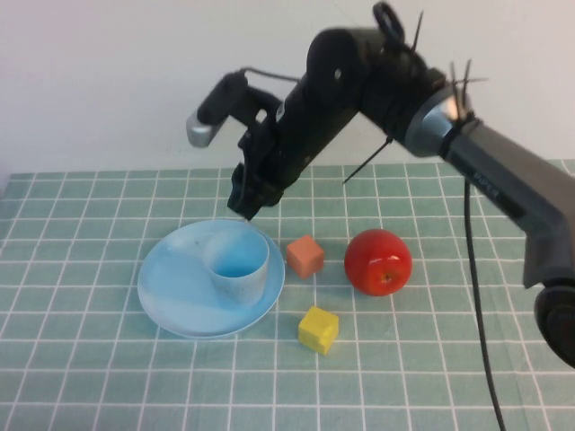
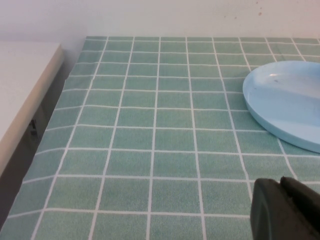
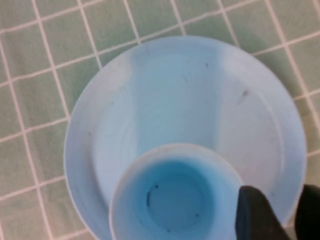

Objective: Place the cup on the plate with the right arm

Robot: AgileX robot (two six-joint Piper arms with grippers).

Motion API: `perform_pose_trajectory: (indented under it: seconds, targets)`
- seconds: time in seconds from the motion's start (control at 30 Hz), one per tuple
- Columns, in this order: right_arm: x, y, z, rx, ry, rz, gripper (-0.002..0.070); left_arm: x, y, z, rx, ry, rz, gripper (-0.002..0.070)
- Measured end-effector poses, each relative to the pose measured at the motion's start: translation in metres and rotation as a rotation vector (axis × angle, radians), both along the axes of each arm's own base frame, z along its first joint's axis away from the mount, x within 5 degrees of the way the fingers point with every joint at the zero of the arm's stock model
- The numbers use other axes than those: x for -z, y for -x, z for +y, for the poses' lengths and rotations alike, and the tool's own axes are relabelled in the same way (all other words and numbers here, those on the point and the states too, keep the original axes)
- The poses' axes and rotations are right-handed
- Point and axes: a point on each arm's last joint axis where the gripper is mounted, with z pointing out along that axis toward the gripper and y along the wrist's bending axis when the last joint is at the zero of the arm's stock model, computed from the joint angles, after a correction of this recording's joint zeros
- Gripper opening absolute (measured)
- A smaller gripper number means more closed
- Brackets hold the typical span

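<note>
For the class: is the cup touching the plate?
Touching: the high view shows the cup standing upright on the plate, right gripper above it.

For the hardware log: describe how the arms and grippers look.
The right arm is matte black with a grey-silver rounded part, black cables and zip ties; its forearm is grey. The right gripper is dark, above the plate and cup. The left gripper shows only black fingers, raised above the tablecloth.
</note>
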Motion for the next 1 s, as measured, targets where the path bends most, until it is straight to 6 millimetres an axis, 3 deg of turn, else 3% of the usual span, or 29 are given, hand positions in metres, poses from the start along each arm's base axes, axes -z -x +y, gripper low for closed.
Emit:
perform_pose_trajectory:
  seconds: [0.23, 0.4, 0.5, 0.73, 1.0]
  targets:
    - [-0.076, 0.020, -0.029, 0.016, 0.049, -0.107, 0.0032, 0.000, 0.000, 0.000, 0.000, 0.000, 0.000, -0.0003]
    - [-0.141, 0.036, -0.069, 0.082, -0.012, -0.201, 0.0003, 0.000, 0.000, 0.000, 0.000, 0.000, 0.000, -0.0003]
    - [-0.165, 0.049, -0.097, 0.124, -0.016, -0.226, -0.0001, 0.000, 0.000, 0.000, 0.000, -0.002, 0.000, -0.0003]
    - [-0.191, 0.093, -0.142, 0.192, 0.024, -0.226, -0.0002, 0.000, 0.000, 0.000, 0.000, -0.002, 0.000, -0.0003]
    - [-0.174, 0.160, -0.184, 0.247, 0.099, -0.169, -0.0002, 0.000, 0.000, 0.000, 0.000, -0.002, 0.000, -0.0003]
